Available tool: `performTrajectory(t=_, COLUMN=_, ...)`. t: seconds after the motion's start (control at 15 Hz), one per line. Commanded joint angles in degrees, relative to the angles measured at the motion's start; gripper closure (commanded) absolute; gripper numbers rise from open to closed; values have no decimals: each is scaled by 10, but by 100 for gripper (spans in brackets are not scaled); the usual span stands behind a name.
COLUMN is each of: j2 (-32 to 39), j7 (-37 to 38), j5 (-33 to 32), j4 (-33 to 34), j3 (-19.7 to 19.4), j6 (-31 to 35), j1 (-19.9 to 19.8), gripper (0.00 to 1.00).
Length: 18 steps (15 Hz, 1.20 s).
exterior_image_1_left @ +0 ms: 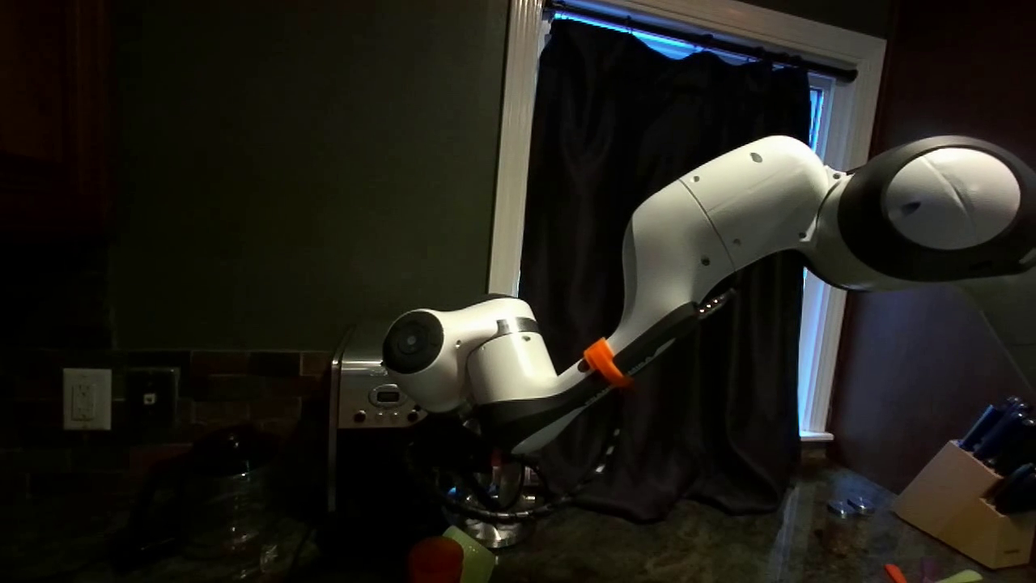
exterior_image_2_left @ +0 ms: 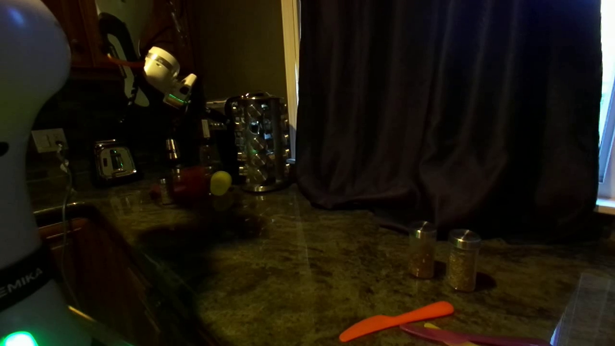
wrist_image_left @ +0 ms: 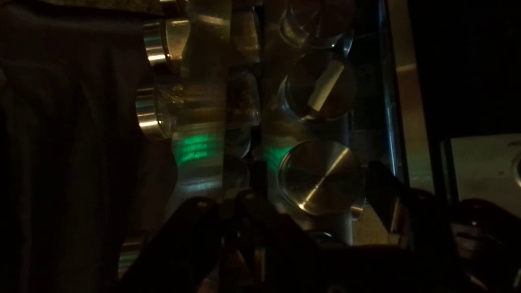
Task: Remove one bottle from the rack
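Steel-lidded, the bottle (wrist_image_left: 321, 183) lies lid (wrist_image_left: 325, 169) outward in the rack (exterior_image_2_left: 262, 188); it should be light but slick and breakable, best taken squarely around the lid. The tool (wrist_image_left: 315, 169) straddles that lid; too dark to tell if it grips. Well away, two jars (exterior_image_2_left: 463, 263) stand on the worktop (exterior_image_2_left: 288, 259).

Kitchen, toaster (exterior_image_2_left: 116, 163), knife block (exterior_image_1_left: 948, 498), mottled countertop (exterior_image_2_left: 269, 274), wooden cabinet (exterior_image_2_left: 103, 264)

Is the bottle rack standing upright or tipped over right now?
Upright: in an exterior view the rack stands straight, its round metal base down on the countertop.
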Motion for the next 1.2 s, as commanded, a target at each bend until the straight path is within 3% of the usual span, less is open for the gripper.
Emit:
performTrajectory(t=0.0, j2=16, j7=24, j5=-17, j4=17, j3=-5, j6=-5, j1=4, gripper=42)
performTrajectory(t=0.2, j2=20, j7=28, j5=-21, j4=20, j3=-7, j6=-6, j1=3, gripper=55)
performTrajectory(t=0.33, j2=20, j7=32, j5=-25, j4=22, j3=-8, j6=-9, j1=5, gripper=76)
performTrajectory(t=1.13, j2=-13, j7=-3, j5=21, j4=-3, j3=16, j6=-21, j1=6, gripper=76)
